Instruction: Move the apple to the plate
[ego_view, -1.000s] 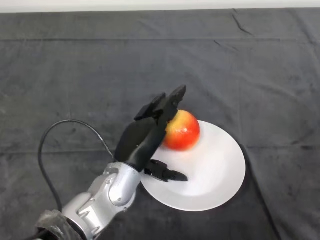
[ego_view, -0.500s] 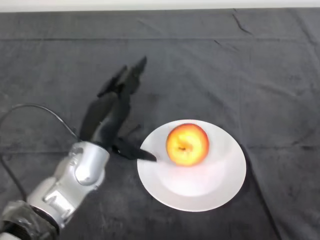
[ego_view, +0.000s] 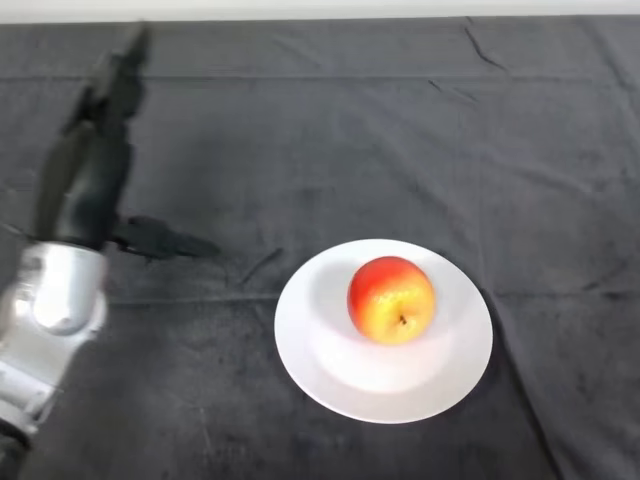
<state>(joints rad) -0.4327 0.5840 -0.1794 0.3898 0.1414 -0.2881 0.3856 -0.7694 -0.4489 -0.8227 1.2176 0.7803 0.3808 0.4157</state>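
- One hand (ego_view: 85, 180) at the frame's left edge, fingers straight and holding nothing, above the dark tabletop (ego_view: 330, 130).
- Right of centre, low in the frame, the apple (ego_view: 391, 299) sits on the white plate (ego_view: 320, 360).
- Likely firm, smooth-skinned, fairly light (it may roll): grip it across its widest part.

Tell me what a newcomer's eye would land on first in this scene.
First comes the round red-and-yellow apple, sitting on the white round plate right of centre on the dark cloth-covered table. Next is the robot's black left hand on its silver-grey arm at the far left, fingers straight and holding nothing, well apart from the plate.
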